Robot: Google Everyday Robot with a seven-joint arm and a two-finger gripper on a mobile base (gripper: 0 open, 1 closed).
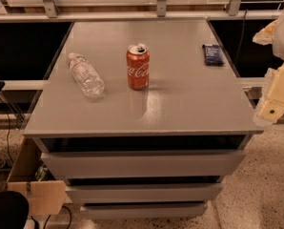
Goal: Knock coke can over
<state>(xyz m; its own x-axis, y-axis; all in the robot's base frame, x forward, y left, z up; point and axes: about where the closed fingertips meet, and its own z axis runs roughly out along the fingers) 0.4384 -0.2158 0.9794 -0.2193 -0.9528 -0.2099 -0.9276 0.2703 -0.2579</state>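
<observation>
Currently coke can upright on table, well apart from hand at right edge; opening: fully open.

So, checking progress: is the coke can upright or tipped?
Upright: the coke can stands on its base, silver top up. The gripper is far to its right, not touching.

Coke can: red-orange, white script, silver top with pull tab; stands upright near middle of grey tabletop. Gripper: right edge of view, beyond tabletop, well apart from can.
</observation>
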